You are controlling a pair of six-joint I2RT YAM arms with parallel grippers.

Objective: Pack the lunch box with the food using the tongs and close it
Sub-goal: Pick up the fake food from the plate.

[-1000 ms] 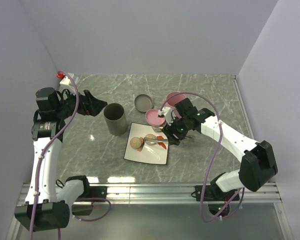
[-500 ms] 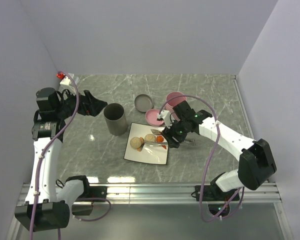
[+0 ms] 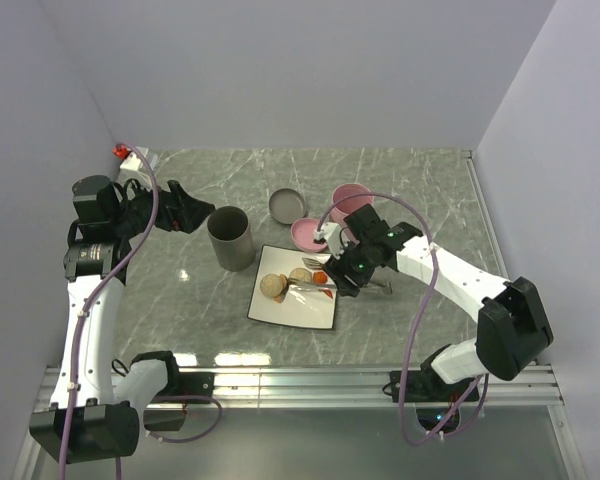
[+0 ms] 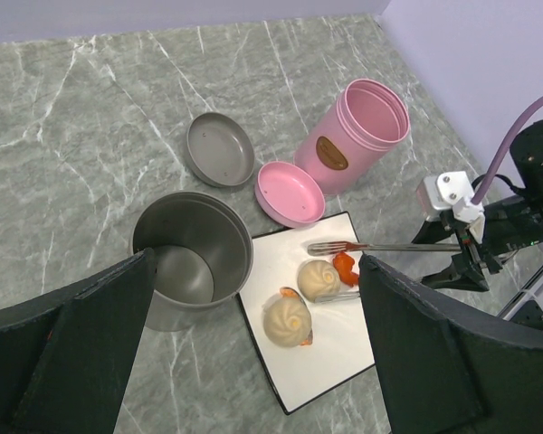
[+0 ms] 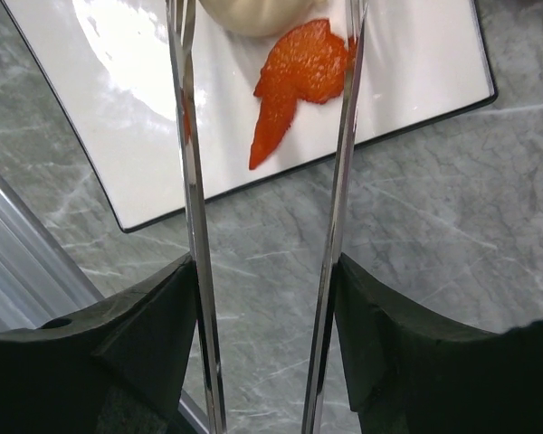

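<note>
Noting a slight squeeze: my right gripper (image 5: 264, 303), clamping the long slim silver metal tongs (image 5: 188, 181), has them astride the small orange-red piece (image 5: 299, 77) on the white square plate (image 5: 90, 99), apparently not yet pinched. Left gripper (image 4: 253, 271) gapes wide.

slim silver tongs (image 5: 186, 136) sit pinched in my right claw (image 5: 267, 344), arms parted, reaching straight ahead. between their tips lies a flat orange-red carrot slice (image 5: 294, 77); one tan dumpling (image 4: 319, 278) is just beyond, the second dumpling (image 4: 287, 318) farther. the pink lunch box (image 4: 357, 136) stands open off the claw's right, its lid (image 4: 290, 193) beside it.
</note>
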